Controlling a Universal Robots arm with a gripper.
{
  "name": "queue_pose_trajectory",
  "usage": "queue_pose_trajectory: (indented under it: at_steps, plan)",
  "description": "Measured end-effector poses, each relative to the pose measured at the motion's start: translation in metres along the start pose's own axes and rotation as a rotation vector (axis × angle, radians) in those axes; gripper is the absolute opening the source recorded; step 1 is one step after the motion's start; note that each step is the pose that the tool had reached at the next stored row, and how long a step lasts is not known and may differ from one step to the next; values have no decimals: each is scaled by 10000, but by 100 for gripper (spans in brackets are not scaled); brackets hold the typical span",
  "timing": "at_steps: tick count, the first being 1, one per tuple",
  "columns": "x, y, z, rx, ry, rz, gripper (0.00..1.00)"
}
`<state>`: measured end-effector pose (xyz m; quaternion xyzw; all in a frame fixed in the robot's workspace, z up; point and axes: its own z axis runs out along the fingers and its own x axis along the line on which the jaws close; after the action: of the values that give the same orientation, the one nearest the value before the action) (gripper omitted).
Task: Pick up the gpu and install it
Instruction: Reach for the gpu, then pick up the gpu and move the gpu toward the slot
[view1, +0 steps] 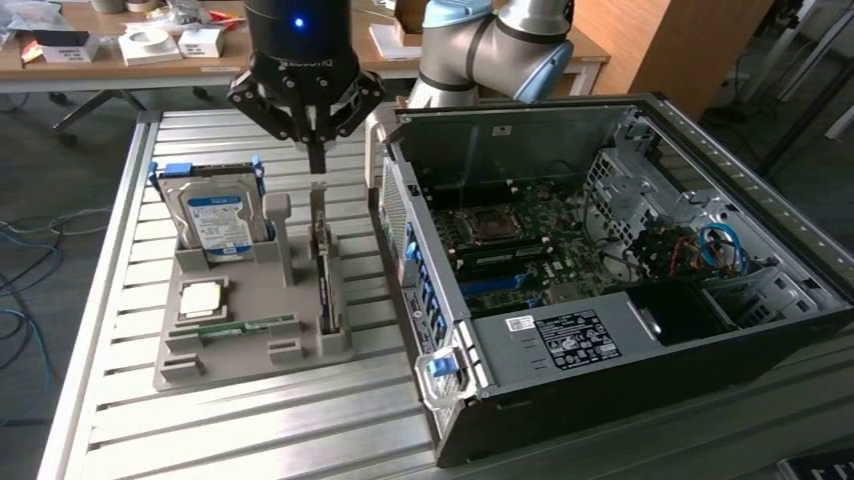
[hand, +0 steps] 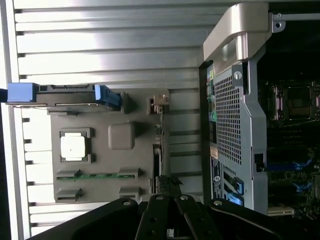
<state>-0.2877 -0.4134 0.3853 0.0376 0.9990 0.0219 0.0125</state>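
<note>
The gpu (view1: 324, 272) is a thin dark card standing on edge in a slot of the grey holder (view1: 247, 368), with its metal bracket end pointing up toward the far side. In the wrist view the gpu (hand: 159, 142) appears edge-on as a narrow strip. My gripper (view1: 316, 165) hangs high above the card's middle to near part, its slim fingers pressed together and shut with nothing between them. The fingertips do not touch the bracket. The gripper (hand: 168, 196) also rises from the wrist view's edge, over the card's line.
The holder also carries a silver hard drive (view1: 219, 215) with a blue label, a square processor (view1: 200, 297) and a green memory stick (view1: 248, 326). An open computer case (view1: 747, 330) lies at the exterior view's right, its motherboard (view1: 514, 240) exposed. Everything rests on a slatted metal table (view1: 267, 425).
</note>
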Motion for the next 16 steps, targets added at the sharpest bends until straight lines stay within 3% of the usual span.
queue_pose_trajectory:
  at_steps: [5, 16]
  plan:
    - [7, -68, -1, -1, -1, 9, 11]
    - [8, -71, -1, 1, -1, 10, 11]
